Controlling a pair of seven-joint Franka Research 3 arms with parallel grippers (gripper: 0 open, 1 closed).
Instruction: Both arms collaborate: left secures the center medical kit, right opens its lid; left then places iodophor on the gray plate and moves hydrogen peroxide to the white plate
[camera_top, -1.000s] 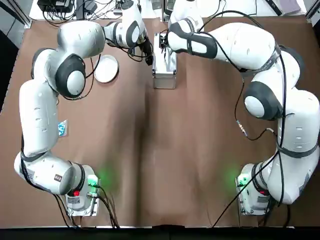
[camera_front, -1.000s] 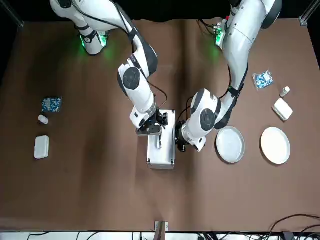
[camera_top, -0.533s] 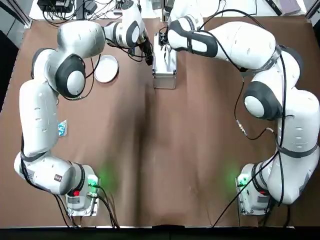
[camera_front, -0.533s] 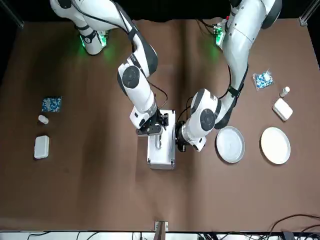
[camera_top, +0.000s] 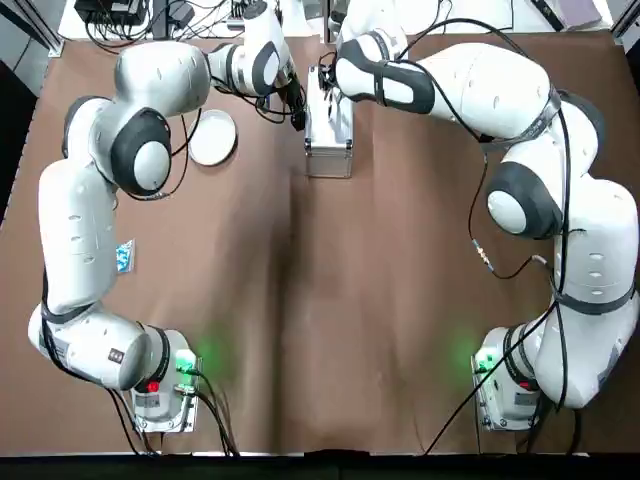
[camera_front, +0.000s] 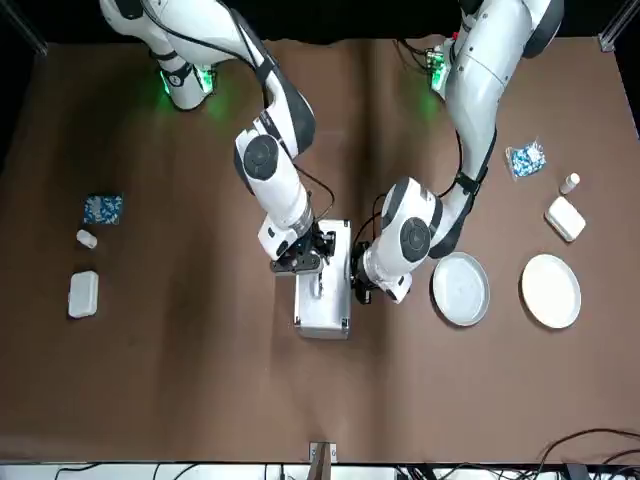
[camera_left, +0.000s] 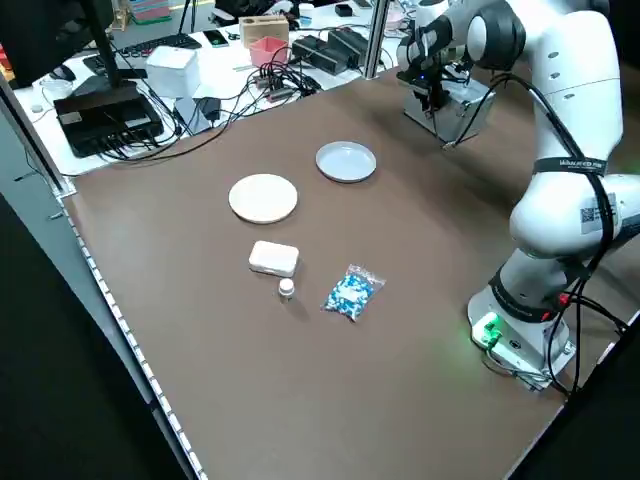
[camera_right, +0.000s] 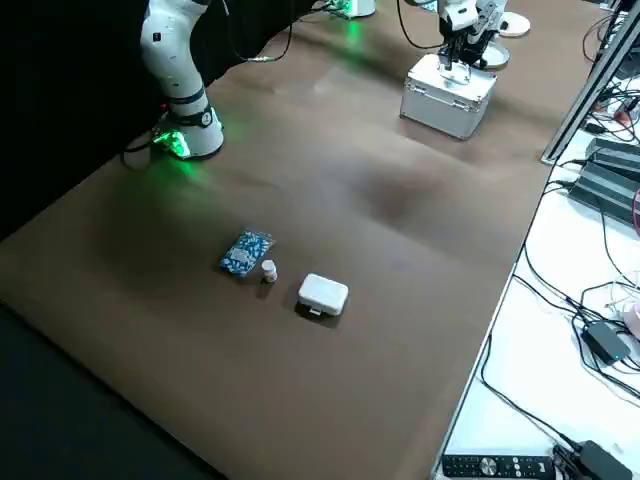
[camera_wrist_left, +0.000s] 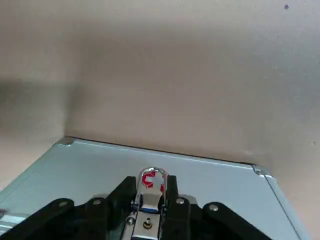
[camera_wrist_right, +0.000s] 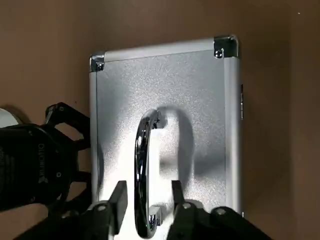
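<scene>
**On the case: both grippers settle in**

At the table's far middle, the lid (camera_wrist_right: 165, 130) is still shut. The right gripper (camera_wrist_right: 147, 197) has crept a little along the handle (camera_wrist_right: 142, 170), fingers open around it. The left gripper (camera_wrist_left: 150, 192) pinches the side latch (camera_wrist_left: 151, 180). Lifting looks next.

**What was sitting on the brown table**

The table (camera_front: 200, 380) was covered in plain brown cloth. Going by the front view, the closed silver medical kit (camera_front: 322, 300) sat about dead center. At 3 o'clock from it came the gray plate (camera_front: 461, 289), then the white plate (camera_front: 551, 291) just beyond. Up around 2 o'clock were a white box (camera_front: 566, 218), a small white bottle (camera_front: 570, 183) and a blue-patterned packet (camera_front: 526, 158). Over at 9 o'clock lay another white box (camera_front: 83, 294), small bottle (camera_front: 87, 239) and blue packet (camera_front: 103, 209). Both arm bases (camera_front: 185, 85) stood at the 12 o'clock edge.
</scene>
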